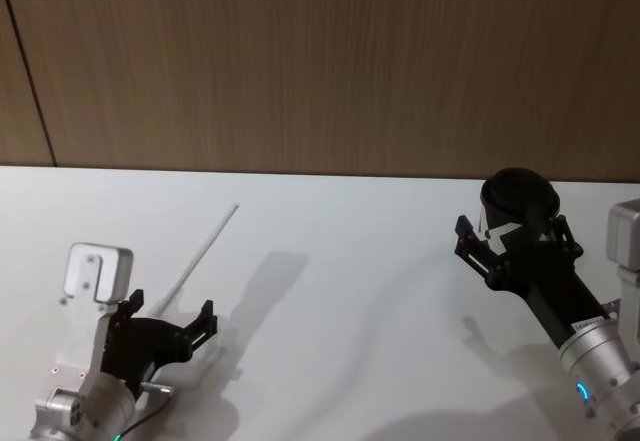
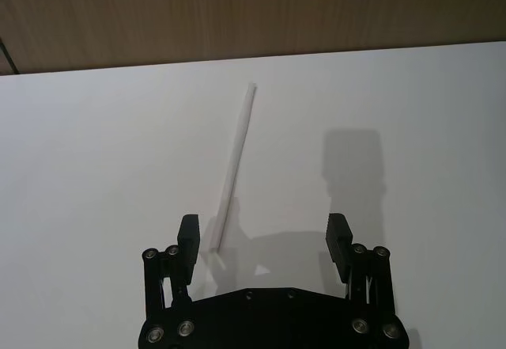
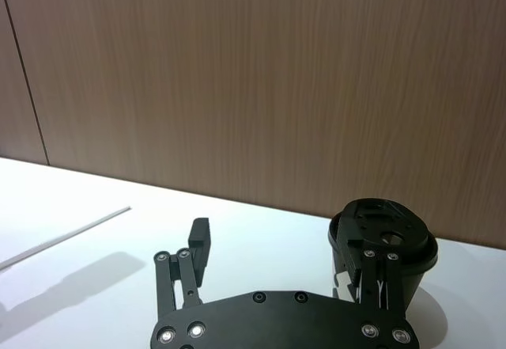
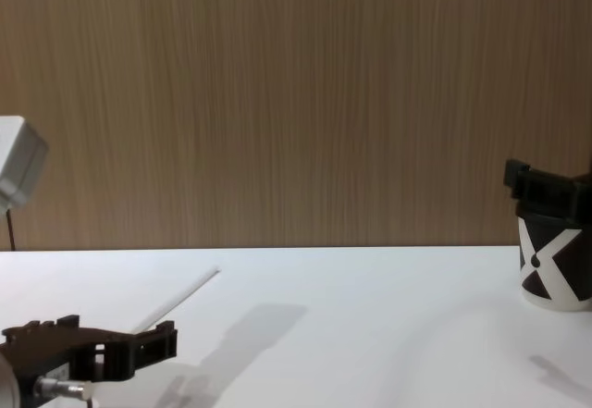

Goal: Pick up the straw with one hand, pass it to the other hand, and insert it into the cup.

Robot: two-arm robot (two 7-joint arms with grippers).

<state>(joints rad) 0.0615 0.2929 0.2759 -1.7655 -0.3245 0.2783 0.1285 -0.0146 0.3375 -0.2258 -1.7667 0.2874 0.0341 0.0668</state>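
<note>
I've got the flat white table (image 1: 330, 291) running up to a brown wood-panel wall (image 1: 320, 61). My black two-finger right gripper (image 1: 512, 231) sits at far right, claw spread wide, hanging just on the near side of the lidded black paper cup with a white X (image 4: 555, 274); I can't tell if they touch. My black left gripper (image 2: 262, 230) is low at near left, also wide and holding nothing. The thin white straw (image 2: 235, 167) lies flat, its near end between those fingers, its far end angled right.
</note>
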